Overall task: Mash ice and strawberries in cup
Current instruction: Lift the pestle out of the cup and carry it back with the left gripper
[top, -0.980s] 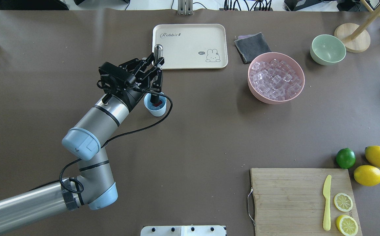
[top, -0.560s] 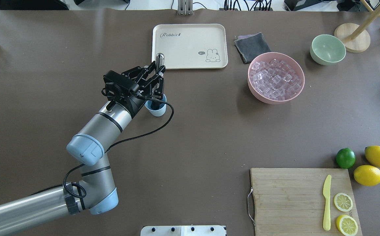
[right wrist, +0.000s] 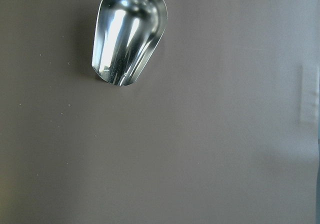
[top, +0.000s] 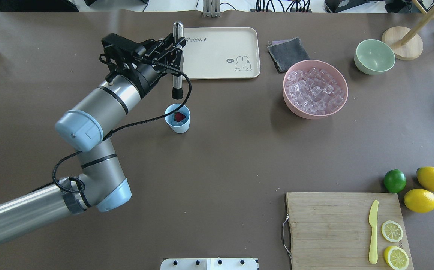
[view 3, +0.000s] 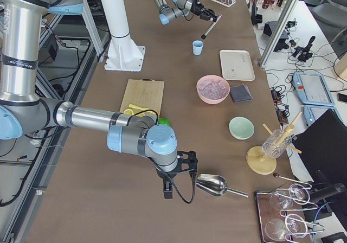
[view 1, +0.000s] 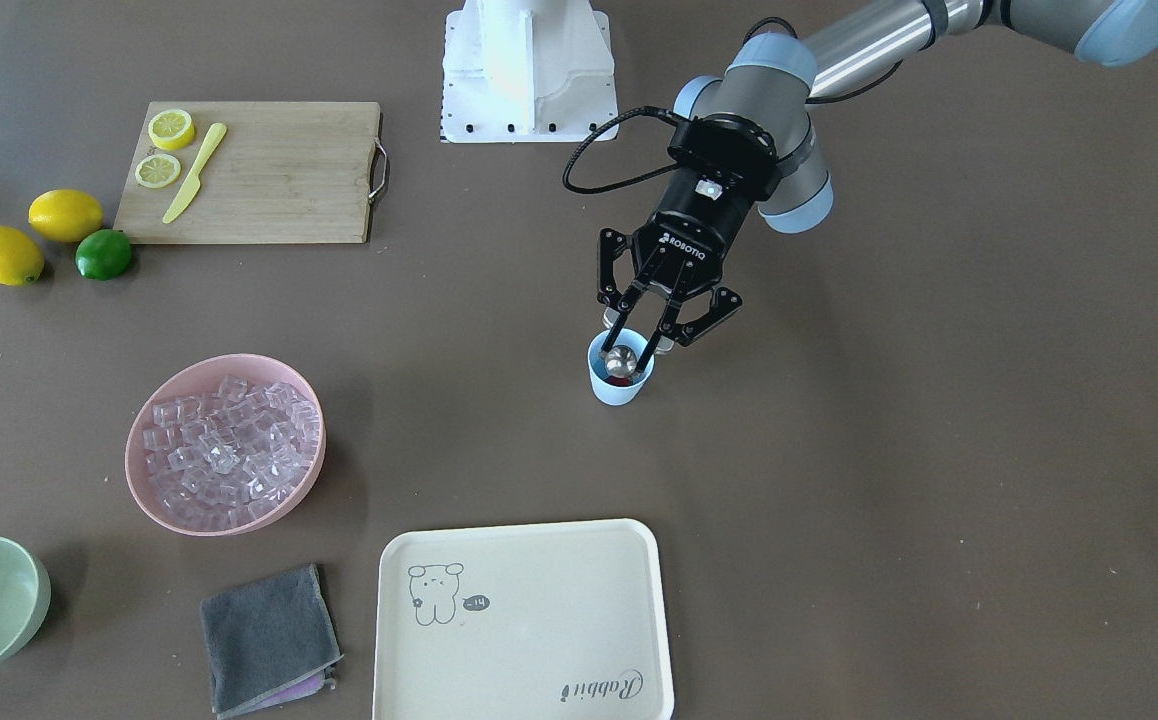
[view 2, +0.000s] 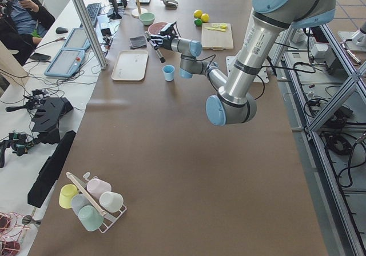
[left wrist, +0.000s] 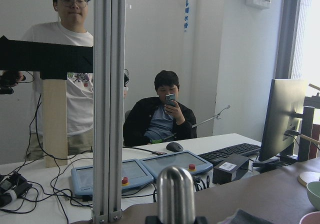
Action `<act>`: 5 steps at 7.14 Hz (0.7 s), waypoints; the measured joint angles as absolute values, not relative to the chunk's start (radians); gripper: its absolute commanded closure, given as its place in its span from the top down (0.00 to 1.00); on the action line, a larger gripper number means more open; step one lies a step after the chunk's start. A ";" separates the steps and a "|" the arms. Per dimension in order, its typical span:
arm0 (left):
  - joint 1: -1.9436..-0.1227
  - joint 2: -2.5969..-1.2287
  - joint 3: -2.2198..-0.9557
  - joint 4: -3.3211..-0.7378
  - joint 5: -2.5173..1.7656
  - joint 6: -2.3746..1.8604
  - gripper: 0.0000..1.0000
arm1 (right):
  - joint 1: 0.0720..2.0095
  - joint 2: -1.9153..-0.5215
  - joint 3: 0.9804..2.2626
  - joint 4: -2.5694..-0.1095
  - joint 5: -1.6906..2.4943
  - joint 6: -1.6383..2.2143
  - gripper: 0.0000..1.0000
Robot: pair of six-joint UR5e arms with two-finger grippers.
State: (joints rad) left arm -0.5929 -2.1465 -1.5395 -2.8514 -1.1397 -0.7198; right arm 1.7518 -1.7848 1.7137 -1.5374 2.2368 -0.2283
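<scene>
The light blue cup [top: 177, 123] stands on the brown table, with a dark red strawberry [top: 179, 116] inside it. I cannot make out ice in the cup; the ice [top: 314, 90] fills a pink bowl [top: 290, 103] to the right. My left gripper [top: 177, 45] is shut on a steel muddler [top: 178, 75], held upright with its black tip just above and beyond the cup's rim. From the front-facing view the muddler's round top [view 1: 623, 357] overlaps the cup [view 1: 619, 388]. My right gripper [view 3: 169, 187] hangs low over a metal scoop [right wrist: 127, 34]; it is open.
A cream tray [top: 217, 52] lies just beyond the left gripper. A grey cloth [top: 288, 52], a pale green bowl [top: 374, 56] and a wooden stand [top: 402, 43] sit at the far right. The cutting board [top: 333, 225] with knife and lemon slices, a lime and two lemons are near right.
The left arm has lifted the muddler out of the cup and drawn it toward the tray. The strawberry in the cup now shows again.
</scene>
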 measured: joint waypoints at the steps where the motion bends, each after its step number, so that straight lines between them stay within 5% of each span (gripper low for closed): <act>1: -0.668 -2.135 -1.575 -2.769 -1.249 -0.821 0.31 | 1.752 -1.782 1.716 -1.538 2.238 -0.227 0.99; 5: -1.042 -2.087 -1.599 -2.504 -1.917 -1.107 0.31 | 1.752 -1.781 1.718 -1.537 2.261 -0.224 0.99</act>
State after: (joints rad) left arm -1.0424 -2.0866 -1.5988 -2.5036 -1.9171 -1.1068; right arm 1.7522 -1.7809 1.7180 -1.5371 2.2606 -0.2241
